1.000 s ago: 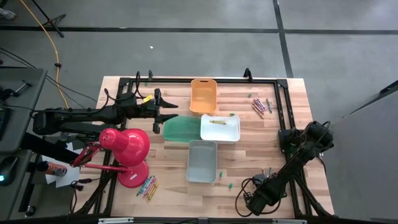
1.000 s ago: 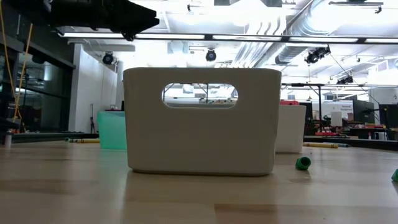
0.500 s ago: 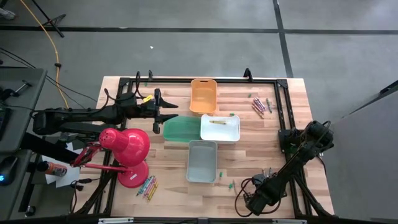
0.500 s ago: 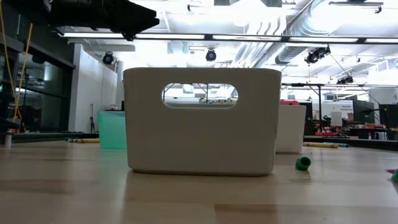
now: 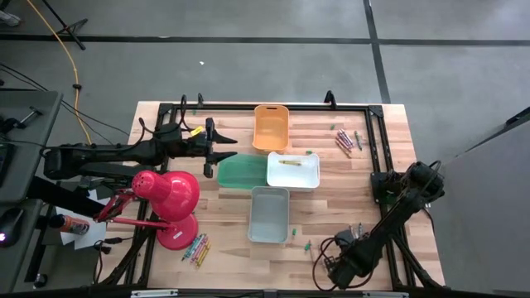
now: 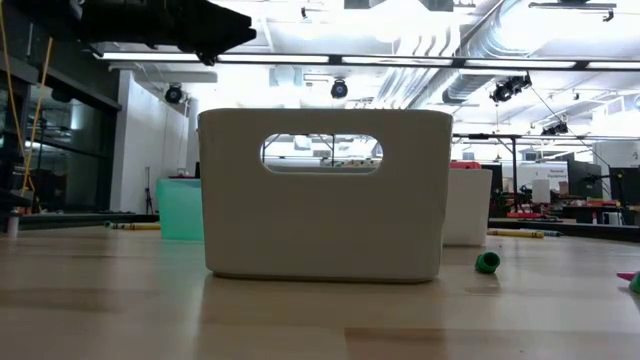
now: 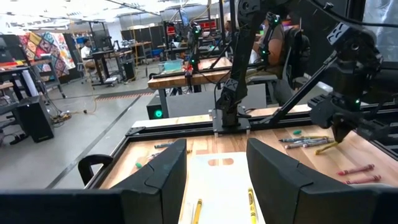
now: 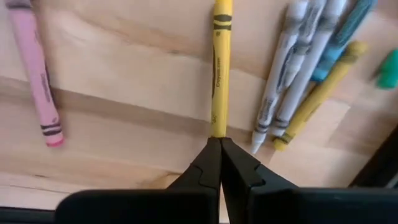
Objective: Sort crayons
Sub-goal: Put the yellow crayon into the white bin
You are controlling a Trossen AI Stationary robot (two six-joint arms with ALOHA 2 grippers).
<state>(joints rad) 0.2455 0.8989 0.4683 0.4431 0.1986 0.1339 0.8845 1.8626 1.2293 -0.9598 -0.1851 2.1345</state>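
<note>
Around the white bin (image 5: 293,170), at the centre of the wooden surface (image 5: 224,211), stand three further bins: an orange bin (image 5: 271,127) beyond it, a green bin (image 5: 241,171) touching its left side, and a grey bin (image 5: 269,214) on its near side. Sorting is at an early stage. Only the white bin visibly holds yellow crayons (image 7: 252,205); the orange and grey bins appear empty, though the green bin's contents are hard to judge from above. Most crayons remain loose in three clusters: one (image 5: 346,140) to the right of the orange bin, one (image 5: 197,247) left of the grey bin beside the red lamp (image 5: 166,203), and one (image 5: 356,229) right of the grey bin.

The right tool (image 8: 219,152) hangs over this last cluster, its fingers pressed together at the tip of a yellow crayon (image 8: 220,68) held just off the wood. Beside it lie a pink crayon (image 8: 37,71), three grey ones (image 8: 291,68), a blue one and another yellow one. Each is a thin, paper-wrapped stick. The left tool (image 7: 217,177), fingers spread and holding nothing, hovers left of the green bin, facing the white bin.
</note>
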